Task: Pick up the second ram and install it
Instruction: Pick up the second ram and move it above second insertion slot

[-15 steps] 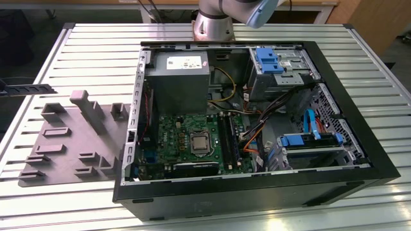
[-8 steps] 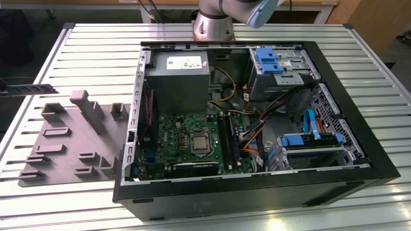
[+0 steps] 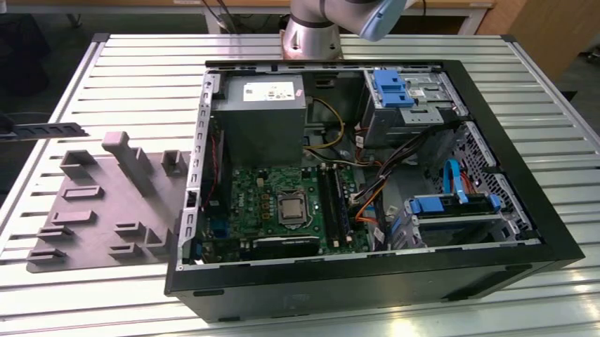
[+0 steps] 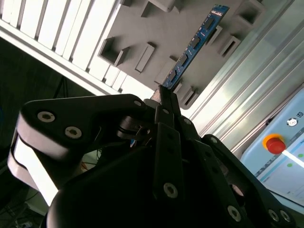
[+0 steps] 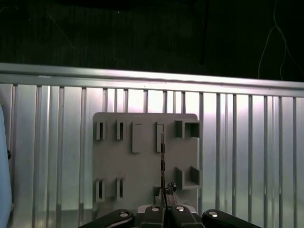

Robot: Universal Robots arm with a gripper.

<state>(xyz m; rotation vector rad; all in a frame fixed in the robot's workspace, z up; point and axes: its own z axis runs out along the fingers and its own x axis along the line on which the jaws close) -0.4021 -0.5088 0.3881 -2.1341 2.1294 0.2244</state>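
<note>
My gripper (image 4: 164,97) is shut on one end of the second ram (image 4: 194,45), a thin blue-and-dark stick that sticks out past the fingertips. In the first wrist view the ram (image 5: 162,159) is seen edge-on, rising from the gripper (image 5: 164,199) over the grey tray (image 5: 142,175). In the exterior view the ram (image 3: 47,130) reaches in from the exterior view's left edge, held level in the air beyond the far corner of the tray (image 3: 103,210). The long black memory slots (image 3: 334,203) lie on the green motherboard inside the open case.
The open computer case (image 3: 375,274) lies on the slatted metal table (image 3: 140,77), with the power supply (image 3: 258,116), drive cages with blue clips (image 3: 394,88) and loose cables (image 3: 375,189) inside. The arm's base (image 3: 314,31) stands behind the case. A red button (image 4: 274,141) is beside the table.
</note>
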